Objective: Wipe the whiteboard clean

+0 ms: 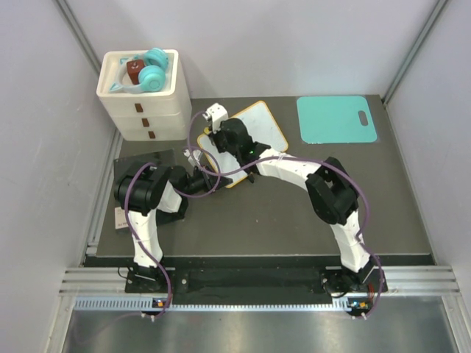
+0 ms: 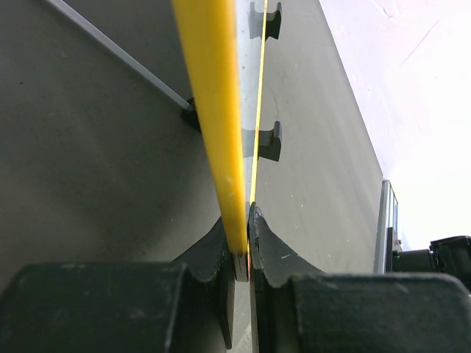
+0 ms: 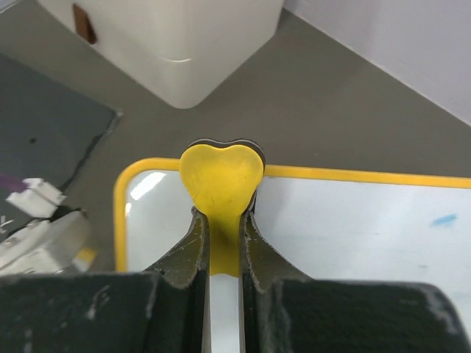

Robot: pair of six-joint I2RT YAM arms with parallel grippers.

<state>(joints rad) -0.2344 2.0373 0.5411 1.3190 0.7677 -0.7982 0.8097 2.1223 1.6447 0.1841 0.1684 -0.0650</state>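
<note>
Locate the small rectangular whiteboard (image 1: 266,125), white-faced with a thin orange-yellow frame and rounded corners, at the middle rear of the dark grey tabletop (image 1: 280,220). Lies turned askew to the table edges. Sits between the white plastic three-drawer unit (image 1: 143,107) on the left and the flat teal mat (image 1: 331,121) with a handle hole on the right, apart from both. Note the black square pad (image 1: 143,160) beside the left arm, near the board's near-left side.

Find the left gripper (image 2: 245,220) at the board's near-left edge, both fingers pressed tight onto the frame. Seen edge-on from the left wrist camera, with two black feet (image 2: 270,140) projecting from one face. Flat on the table or lifted at the gripped edge: cannot tell.

Find the right gripper (image 3: 221,220) over the board's far-left edge, clamped around the stem of a yellow heart-shaped eraser (image 3: 221,180) backed by a dark layer. Eraser head overlaps the far frame rail close to a rounded corner. Contact with the board: cannot tell.

Note one small blue mark (image 3: 444,219) on the white face, well to the right of the eraser.
</note>
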